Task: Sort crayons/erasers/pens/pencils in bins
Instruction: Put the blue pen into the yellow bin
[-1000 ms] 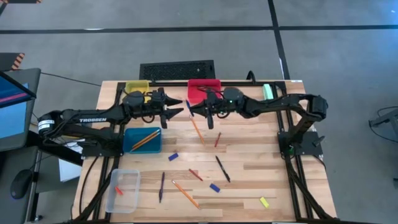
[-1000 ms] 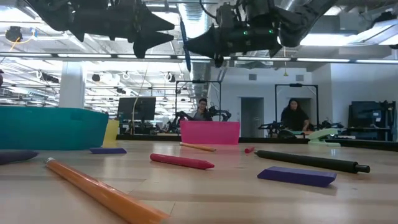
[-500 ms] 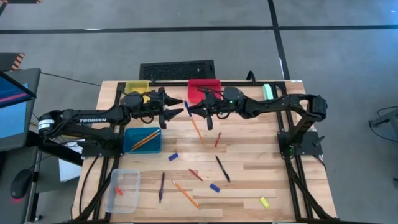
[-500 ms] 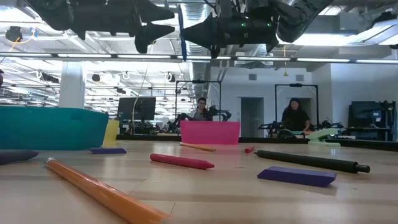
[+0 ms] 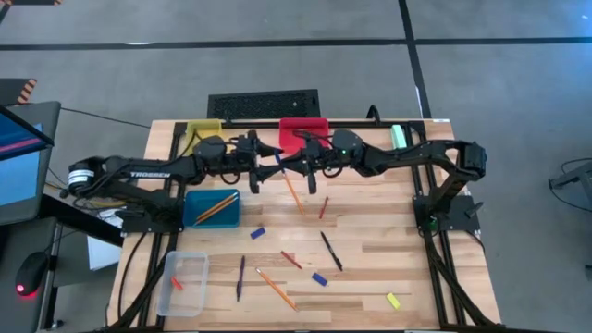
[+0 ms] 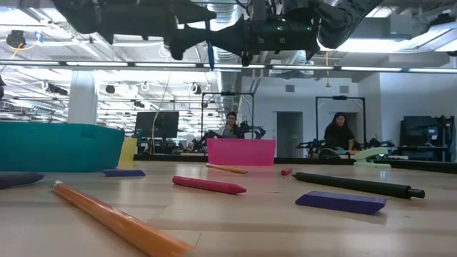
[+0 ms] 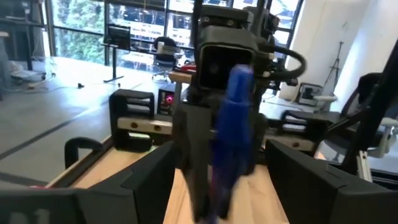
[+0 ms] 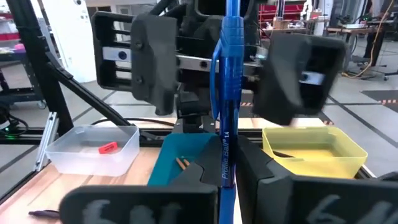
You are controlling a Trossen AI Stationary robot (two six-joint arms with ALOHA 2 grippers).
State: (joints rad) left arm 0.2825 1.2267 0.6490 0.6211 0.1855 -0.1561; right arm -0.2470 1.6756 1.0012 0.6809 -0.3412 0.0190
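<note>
The blue pen (image 8: 226,93) stands upright in mid-air above the back half of the table (image 5: 388,254), between the two arms, in front of the red bin (image 5: 302,129). Our right gripper (image 5: 292,162) pinches it low on the barrel, and our left gripper (image 5: 268,163) sits spread around its upper part, one finger on either side, not yet pressing as far as we can judge. This looks to us like a handover. To do it well, we should close the left fingers squarely on the barrel, clear of the right fingertips, and let the right release only once that grip is firm. The yellow bin (image 8: 314,146), where a dark stick already lies, is just behind the left arm; the teal bin (image 5: 211,207) holds pencils, the clear bin (image 8: 93,148) a red eraser.
</note>
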